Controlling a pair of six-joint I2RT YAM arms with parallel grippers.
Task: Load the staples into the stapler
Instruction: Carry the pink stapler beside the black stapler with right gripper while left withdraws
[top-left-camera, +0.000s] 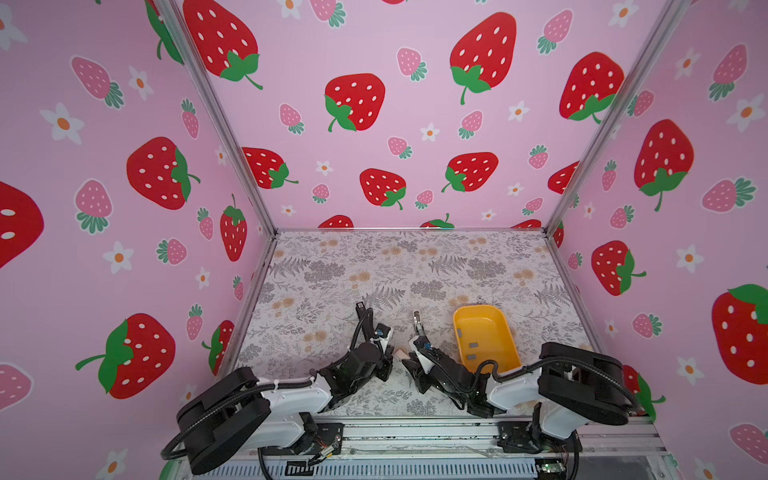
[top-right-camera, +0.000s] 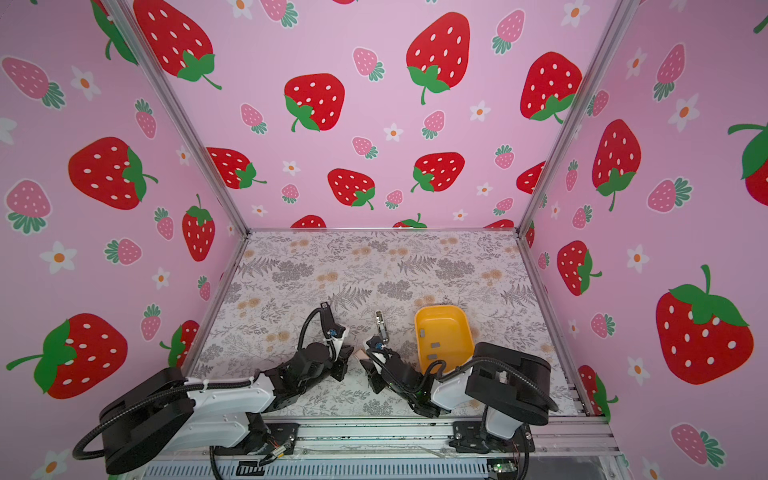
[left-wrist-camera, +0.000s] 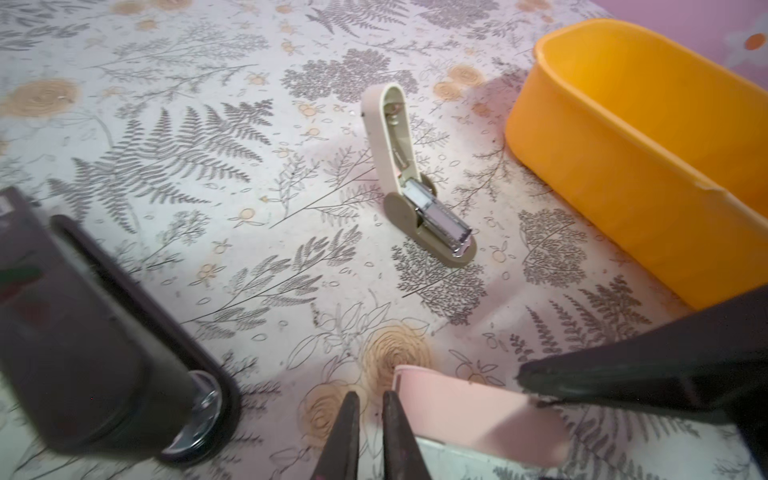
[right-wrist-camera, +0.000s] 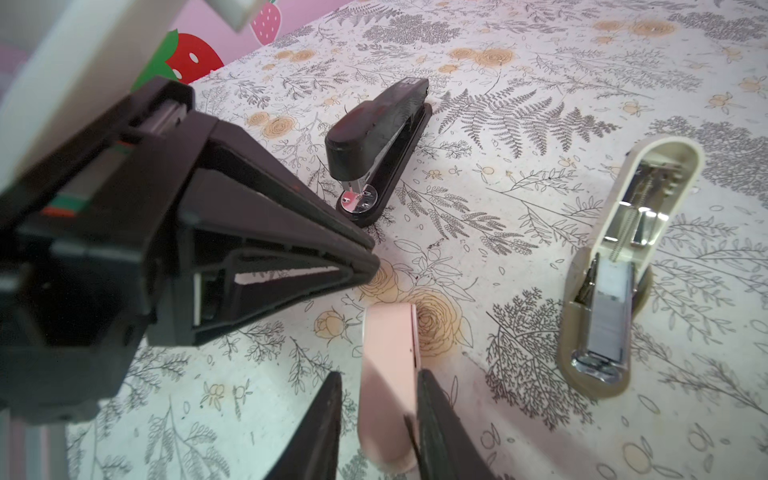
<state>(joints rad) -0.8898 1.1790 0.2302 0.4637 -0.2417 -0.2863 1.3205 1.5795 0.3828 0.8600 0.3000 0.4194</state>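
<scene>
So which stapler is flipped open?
The beige stapler beside the yellow tub: its lid stands up, showing the metal tray. The black stapler and the pink stapler are both shut.

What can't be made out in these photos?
- Pink stapler: partly covered by a gripper finger in the right wrist view; in both top views the arms hide most of it.
- Staples: tiny grey specks in both top views; the yellow tray hides them in the left wrist view.
- Black stapler: blurred, cropped in the left wrist view.

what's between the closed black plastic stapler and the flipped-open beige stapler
Nothing: only bare floral-print tabletop separates the black plastic stapler from the open beige stapler, as the right wrist view shows. The pink stapler lies off that line.
</scene>
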